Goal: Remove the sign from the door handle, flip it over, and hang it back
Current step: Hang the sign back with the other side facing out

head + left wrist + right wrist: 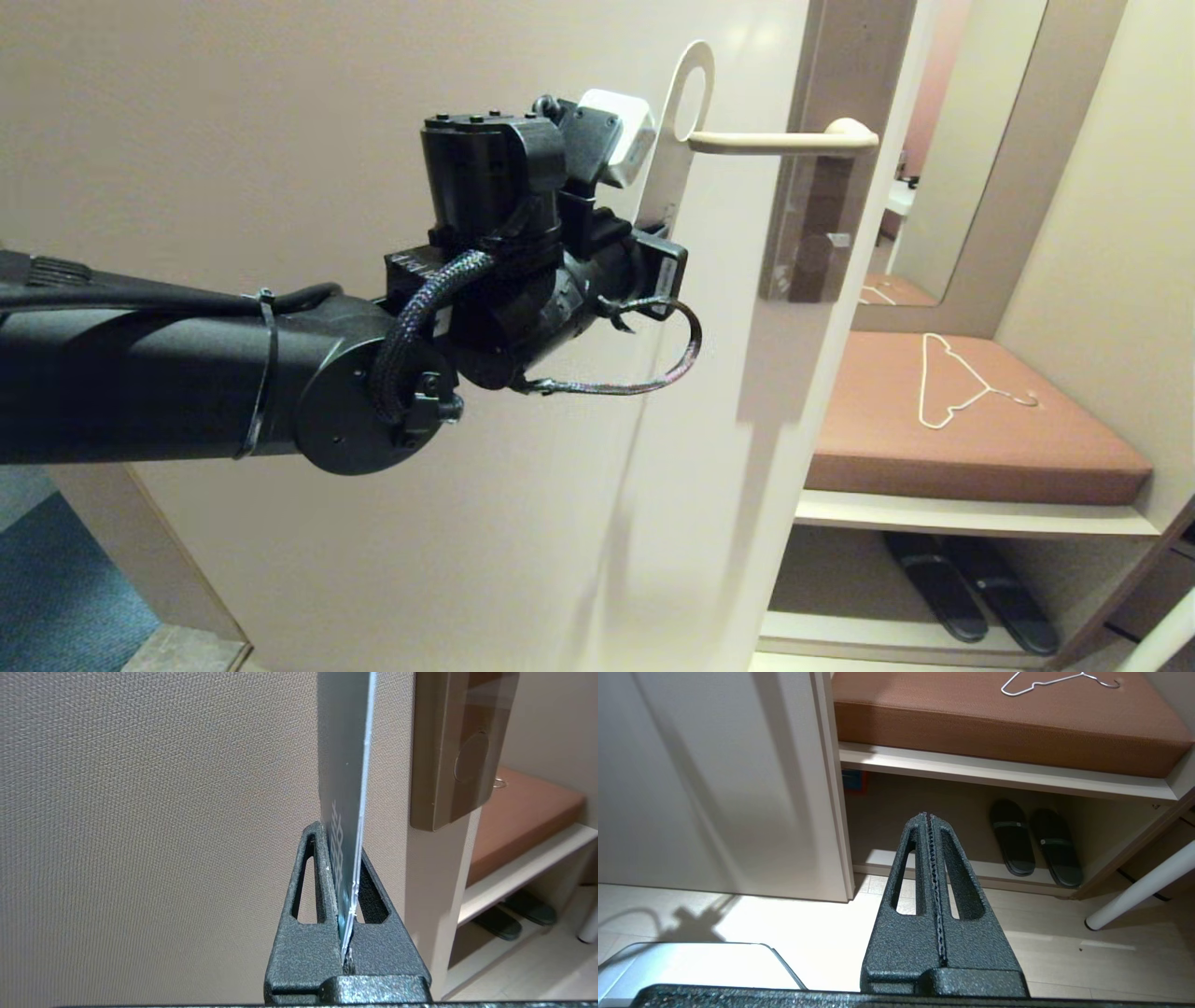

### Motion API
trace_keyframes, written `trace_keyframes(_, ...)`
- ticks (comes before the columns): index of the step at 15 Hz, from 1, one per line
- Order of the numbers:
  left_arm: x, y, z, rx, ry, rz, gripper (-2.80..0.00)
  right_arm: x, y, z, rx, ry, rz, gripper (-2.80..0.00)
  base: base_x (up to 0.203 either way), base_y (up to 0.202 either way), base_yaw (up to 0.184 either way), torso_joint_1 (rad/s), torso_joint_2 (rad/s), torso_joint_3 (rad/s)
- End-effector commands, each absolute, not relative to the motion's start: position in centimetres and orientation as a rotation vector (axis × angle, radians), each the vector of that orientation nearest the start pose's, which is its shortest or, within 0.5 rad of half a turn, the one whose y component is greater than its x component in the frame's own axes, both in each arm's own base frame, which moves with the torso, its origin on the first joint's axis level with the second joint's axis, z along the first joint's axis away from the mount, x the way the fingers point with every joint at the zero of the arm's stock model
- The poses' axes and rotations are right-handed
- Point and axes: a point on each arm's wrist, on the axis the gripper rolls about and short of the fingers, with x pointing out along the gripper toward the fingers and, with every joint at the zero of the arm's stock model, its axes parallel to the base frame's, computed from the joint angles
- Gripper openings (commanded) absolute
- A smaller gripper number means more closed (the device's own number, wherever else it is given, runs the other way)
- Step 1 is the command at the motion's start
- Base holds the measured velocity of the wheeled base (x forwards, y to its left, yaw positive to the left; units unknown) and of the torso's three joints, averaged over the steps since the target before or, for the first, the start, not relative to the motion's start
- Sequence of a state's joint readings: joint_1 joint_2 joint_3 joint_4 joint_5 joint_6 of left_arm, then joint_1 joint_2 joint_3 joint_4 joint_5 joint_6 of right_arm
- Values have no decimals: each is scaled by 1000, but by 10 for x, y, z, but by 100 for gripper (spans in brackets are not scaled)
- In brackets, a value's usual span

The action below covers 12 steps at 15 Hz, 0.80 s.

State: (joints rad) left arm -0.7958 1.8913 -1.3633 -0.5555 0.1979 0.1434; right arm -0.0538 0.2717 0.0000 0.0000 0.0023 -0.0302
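Glossy card sign [345, 788], rough-textured door [140, 812] — matt-black grainy fingers [313, 952]

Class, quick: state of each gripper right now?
Left gripper: closed on the sign, at the door handle.
Right gripper: closed, empty, parked low.

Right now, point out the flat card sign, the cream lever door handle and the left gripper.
flat card sign [693, 89], head view, rounded loop.
cream lever door handle [775, 142], head view, mid-bar.
left gripper [346, 891], left wrist view, between fingertips.
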Motion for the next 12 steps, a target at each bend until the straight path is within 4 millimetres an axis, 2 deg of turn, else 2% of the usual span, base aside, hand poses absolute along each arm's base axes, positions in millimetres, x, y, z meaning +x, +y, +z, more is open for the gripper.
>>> trace_keyframes(1,265,-278,267,123,-74,-584,-280,-2,0,79,-23,274,-46,-280,0,0,0,0,0,0)
trace_keyframes(3,259,-284,266,123,-68,-563,-280,-2,0,79,-23,274,-46,-280,0,0,0,0,0,0)
trace_keyframes(7,252,-288,250,148,-18,-522,-280,-2,0,79,-23,274,-46,-280,0,0,0,0,0,0)
trace_keyframes(12,253,-290,246,158,-12,-523,-280,-2,0,79,-23,274,-46,-280,0,0,0,0,0,0)
